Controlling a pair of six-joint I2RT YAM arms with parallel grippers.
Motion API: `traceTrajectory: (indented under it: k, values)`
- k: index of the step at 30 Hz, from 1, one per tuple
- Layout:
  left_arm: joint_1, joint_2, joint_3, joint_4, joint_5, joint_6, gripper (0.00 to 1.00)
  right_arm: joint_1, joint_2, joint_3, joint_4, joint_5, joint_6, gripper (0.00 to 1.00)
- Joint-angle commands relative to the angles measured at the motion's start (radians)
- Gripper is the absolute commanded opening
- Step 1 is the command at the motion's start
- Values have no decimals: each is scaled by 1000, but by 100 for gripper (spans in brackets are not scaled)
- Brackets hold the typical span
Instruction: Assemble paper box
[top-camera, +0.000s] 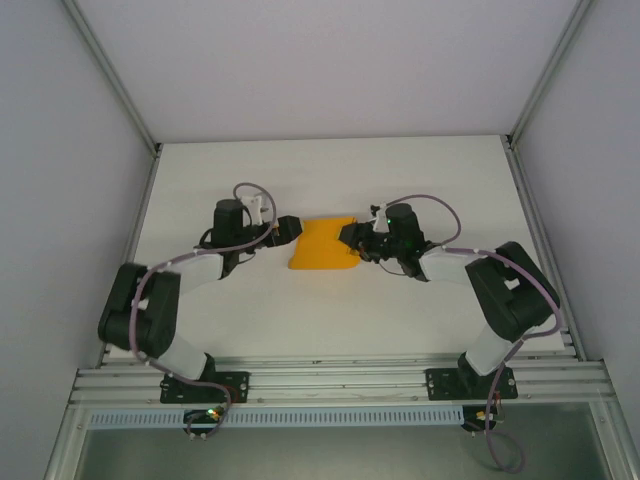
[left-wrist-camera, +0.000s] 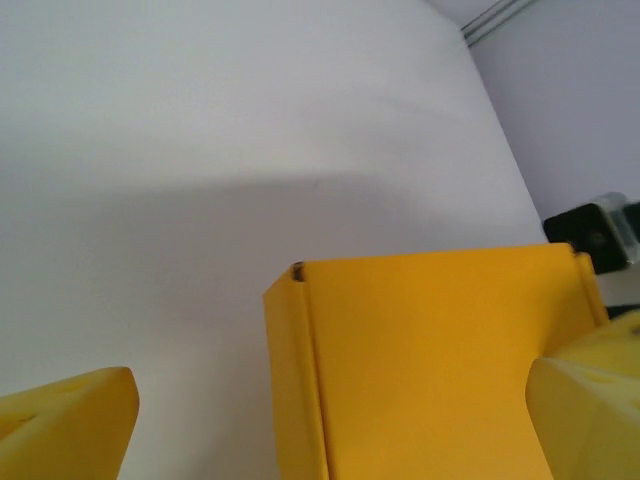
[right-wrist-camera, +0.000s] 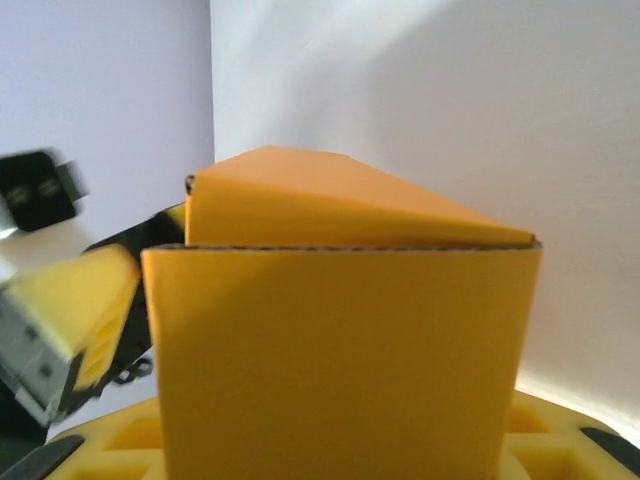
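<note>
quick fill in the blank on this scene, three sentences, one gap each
1. The orange-yellow thin card paper box is held above a ___ table.
2. The box lies ___ the left claw and the right claw.
3. In the left wrist view, the claw's fingers are ___ in colour.
Missing words: white; between; yellow

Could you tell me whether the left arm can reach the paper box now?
Likely yes: the paper box lies between the left gripper's open fingers, nothing blocking; the right gripper is at its opposite end.
</note>
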Motion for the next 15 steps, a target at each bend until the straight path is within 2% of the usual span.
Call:
traceTrajectory:
  k: [1,3,5,7,8,10,15]
  values:
    - [-111,-133,73,-192,-178,369,100,-68,-44,40,-312,-41,58,35]
    - [-192,-167,90,-278,-285,601,100,-120,-47,90,-482,-106,66,30]
    - [-281,-183,89,-351,-341,819,100,-151,-64,107,-548,-163,84,31]
    - [-363,-190,79,-363,-408,960,100,-166,-95,116,-582,-188,103,30]
    - [-402,-190,77,-362,-449,1008,100,-172,-112,130,-625,-196,104,31]
    - [-439,-191,76,-359,-456,1061,100,-189,-137,163,-709,-214,97,32]
    - [-466,-165,112,-382,-452,1127,100,-215,-172,210,-837,-298,127,34]
